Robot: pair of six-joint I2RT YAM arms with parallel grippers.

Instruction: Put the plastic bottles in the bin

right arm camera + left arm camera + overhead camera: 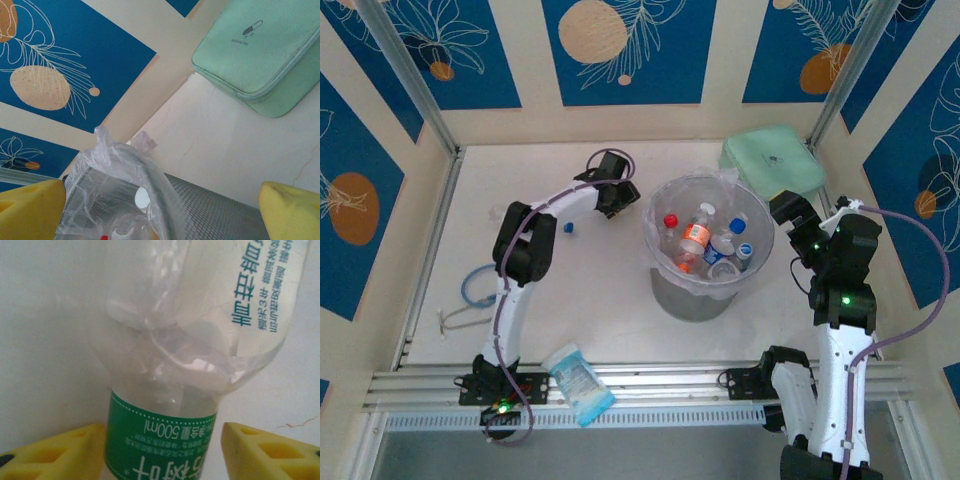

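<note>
Gripping this one calls for a soft touch. The green-labelled bottle point(185, 365) in your left hand's point(162, 450) reach is clear and thin-walled. It is crumpled above the label, so judge it light, probably empty, and quick to buckle or squirt sideways under a hard squeeze. The smooth plastic will likely be slippery too.

The banded section at the label looks roundest and stiffest, so that is the place to hold, and the yellow fingers point(60, 452) stand either side of exactly that band. They sit close against it, but you cannot tell whether they bite yet.

From above, this bottle lies on the desk point(600, 290) under the left hand point(613, 190), a little to the left of the bin point(648, 225). Several plastic bottles point(705, 240) lie inside that bin.

Your right hand point(788, 212) hangs beside the bin's far-right rim with its jaws wide apart and nothing between them. The mint-green case point(265, 55) lies just beyond.
</note>
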